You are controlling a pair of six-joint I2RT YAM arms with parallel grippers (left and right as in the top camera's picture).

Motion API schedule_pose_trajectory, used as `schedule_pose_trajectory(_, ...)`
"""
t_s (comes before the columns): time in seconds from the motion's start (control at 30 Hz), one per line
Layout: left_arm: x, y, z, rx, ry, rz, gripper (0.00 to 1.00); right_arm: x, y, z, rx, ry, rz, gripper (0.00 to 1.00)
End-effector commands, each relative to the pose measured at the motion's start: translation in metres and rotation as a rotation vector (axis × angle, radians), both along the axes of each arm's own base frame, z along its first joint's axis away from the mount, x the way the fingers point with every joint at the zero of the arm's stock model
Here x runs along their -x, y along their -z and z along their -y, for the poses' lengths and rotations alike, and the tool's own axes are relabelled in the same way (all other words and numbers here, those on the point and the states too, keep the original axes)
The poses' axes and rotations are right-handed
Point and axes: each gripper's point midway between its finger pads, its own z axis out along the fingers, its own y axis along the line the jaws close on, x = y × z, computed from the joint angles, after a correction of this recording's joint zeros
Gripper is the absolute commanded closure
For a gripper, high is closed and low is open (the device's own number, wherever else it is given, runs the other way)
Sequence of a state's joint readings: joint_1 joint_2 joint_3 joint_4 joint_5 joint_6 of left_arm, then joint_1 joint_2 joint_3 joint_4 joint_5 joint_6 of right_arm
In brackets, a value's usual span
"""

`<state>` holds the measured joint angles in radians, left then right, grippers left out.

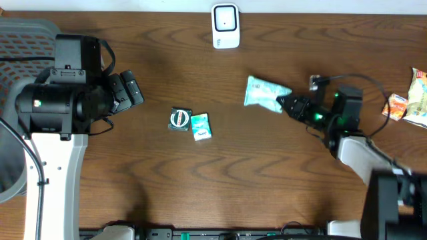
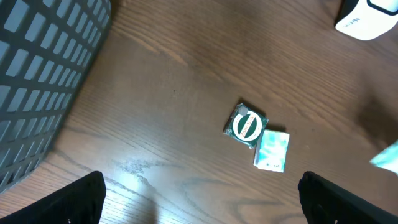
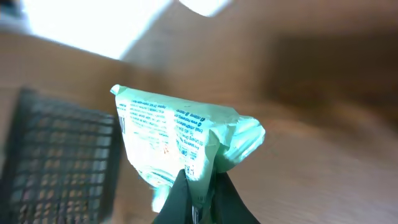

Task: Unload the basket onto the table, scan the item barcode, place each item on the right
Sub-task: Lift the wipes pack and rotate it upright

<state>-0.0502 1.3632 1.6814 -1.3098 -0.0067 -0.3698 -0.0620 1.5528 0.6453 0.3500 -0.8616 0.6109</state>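
No wording legible anywhere. On the pale green packet (image 3: 180, 149), rows of fine green print, too blurred to read; on the dark green packet (image 2: 247, 125), a round white-and-green emblem with a banded word, unreadable. On the teal packet (image 2: 272, 150), a tiny dark line near one end, and on the white scanner (image 2: 367, 22), grey lettering at the edge, both illegible.

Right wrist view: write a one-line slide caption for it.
Right gripper shut on a pale green packet, printed side facing the camera, grey basket blurred behind.
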Motion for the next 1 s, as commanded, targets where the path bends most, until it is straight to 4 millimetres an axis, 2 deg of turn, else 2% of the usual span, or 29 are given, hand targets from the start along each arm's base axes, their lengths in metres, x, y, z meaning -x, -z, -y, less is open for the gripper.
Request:
schedule_pose_trajectory(0.0,0.001,-0.002,-0.003,-0.005,-0.019,0.005,0.02,0.009,-0.035,-0.012,-0.053,-0.066,0.073,0.99)
schedule_pose_trajectory(0.17,0.001,-0.002,-0.003,-0.005,-0.019,0.004,0.03,0.013,-0.074,-0.023,-0.135,-0.076,0.122,0.99)
schedule_pose_trajectory(0.33,0.001,-0.002,-0.003,-0.005,-0.019,0.004,0.02,0.014,-0.099,-0.038,-0.229,-0.084,0.121,0.99)
schedule_pose_trajectory(0.67,0.001,-0.002,-0.003,-0.005,-0.019,0.004,0.02,0.025,-0.098,-0.084,-0.258,-0.114,0.066,0.99)
schedule_pose_trajectory(0.83,0.001,-0.002,-0.003,-0.005,-0.020,0.004,0.02,0.021,-0.096,-0.087,-0.246,-0.071,0.063,0.99)
schedule_pose_trajectory(0.97,0.001,-0.002,-0.003,-0.005,-0.019,0.004,0.02,0.018,-0.086,-0.082,-0.194,-0.035,0.058,0.99)
